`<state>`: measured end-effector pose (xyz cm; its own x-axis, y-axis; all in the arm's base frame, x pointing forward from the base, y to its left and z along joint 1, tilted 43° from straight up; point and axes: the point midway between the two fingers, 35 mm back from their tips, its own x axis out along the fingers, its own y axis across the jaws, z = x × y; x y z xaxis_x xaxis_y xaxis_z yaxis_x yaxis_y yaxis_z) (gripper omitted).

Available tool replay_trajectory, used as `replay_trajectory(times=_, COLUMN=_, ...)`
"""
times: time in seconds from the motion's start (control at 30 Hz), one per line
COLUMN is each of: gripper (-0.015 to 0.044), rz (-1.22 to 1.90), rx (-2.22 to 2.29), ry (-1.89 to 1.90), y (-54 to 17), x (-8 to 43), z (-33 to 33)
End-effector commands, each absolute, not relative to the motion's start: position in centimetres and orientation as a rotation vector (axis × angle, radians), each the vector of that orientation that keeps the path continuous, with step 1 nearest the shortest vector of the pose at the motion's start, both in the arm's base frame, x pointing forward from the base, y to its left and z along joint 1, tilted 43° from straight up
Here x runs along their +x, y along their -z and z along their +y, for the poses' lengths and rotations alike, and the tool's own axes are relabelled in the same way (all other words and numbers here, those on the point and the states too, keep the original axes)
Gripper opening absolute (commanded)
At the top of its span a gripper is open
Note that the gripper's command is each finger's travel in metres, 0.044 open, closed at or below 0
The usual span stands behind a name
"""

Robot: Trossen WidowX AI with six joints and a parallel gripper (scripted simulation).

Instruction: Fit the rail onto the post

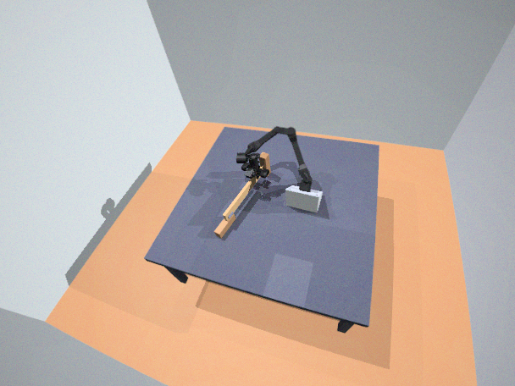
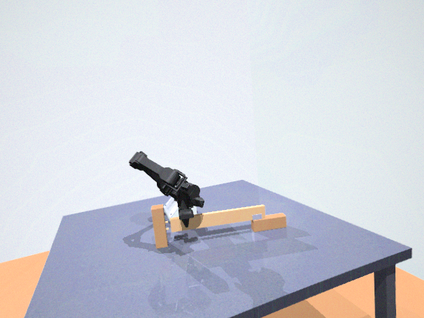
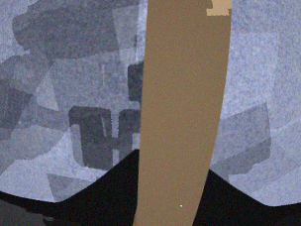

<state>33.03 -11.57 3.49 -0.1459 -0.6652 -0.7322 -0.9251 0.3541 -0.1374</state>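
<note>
My gripper [image 1: 252, 179] [image 2: 186, 222] [image 3: 160, 159] is shut on the long pale wooden rail [image 1: 238, 200] [image 2: 226, 217] [image 3: 183, 99], close to its near end. That end is held up off the table and the rail looks about level. In the exterior view the upright post [image 1: 266, 162] [image 2: 159, 226] stands just left of the rail's end. Two short pegs [image 2: 167, 229] show in a small gap between them; whether their tips are in the holes I cannot tell. The rail's far end sits at the pale bracket [image 2: 257, 217] on the low footboard block [image 1: 224, 228] [image 2: 270, 223].
The arm's pale base box [image 1: 303, 199] [image 2: 171, 208] stands to the right of the rail in the top view, and the arm arches from it over to the rail. The dark blue table [image 1: 330, 250] [image 2: 104, 272] bears everything. Arm shadows fall around the post.
</note>
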Motion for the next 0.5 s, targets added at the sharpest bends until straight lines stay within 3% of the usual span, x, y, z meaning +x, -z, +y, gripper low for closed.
replay_trajectory(times=0.0, gripper=0.0000, rz=1.884, rx=-1.393, ry=-0.451, y=-3.90, x=33.00, z=-11.65)
replay_trajectory(times=0.47, gripper=0.0000, rz=1.884, rx=-1.393, ry=-0.451, y=-4.29, x=32.88, z=-11.84)
